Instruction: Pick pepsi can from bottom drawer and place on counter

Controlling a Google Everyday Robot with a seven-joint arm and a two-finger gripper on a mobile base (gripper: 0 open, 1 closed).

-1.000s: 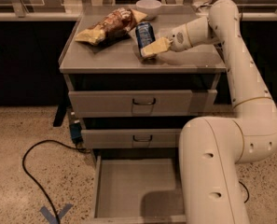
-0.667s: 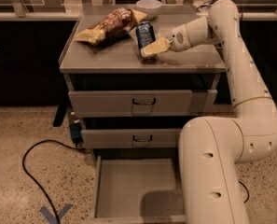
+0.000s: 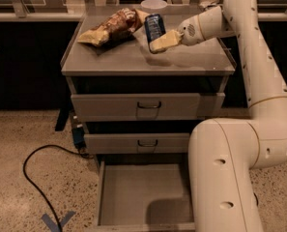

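A: Starting near: finding the bottom drawer (image 3: 138,195) pulled right out at the front, floor bare, nothing in there to fetch.

B: Points to a finished pick, then?

A: Looks that way. Climbing past two closed drawer fronts (image 3: 148,105) to the counter (image 3: 114,59). Spotting the gripper (image 3: 158,40) out over it, right of centre and towards the far side.

B: And the fingers?

A: Clamped on the pepsi can (image 3: 154,23), gripping its lower half and holding it tipped a little off upright.

B: Down on the surface yet?

A: Cannot tell. Hiding the base behind the near finger. Reads as the placing step, close to the end of the job.

B: So what next?

A: Calls for settling the can flat and upright on bare metal, then spreading the fingers and backing straight off without nudging it over.

B: Any crowding up there?

A: Some. Has a chip bag (image 3: 109,28) just to the left and a white bowl (image 3: 154,5) just beyond, at the far edge. Leaves open metal nearer and to the right, though.
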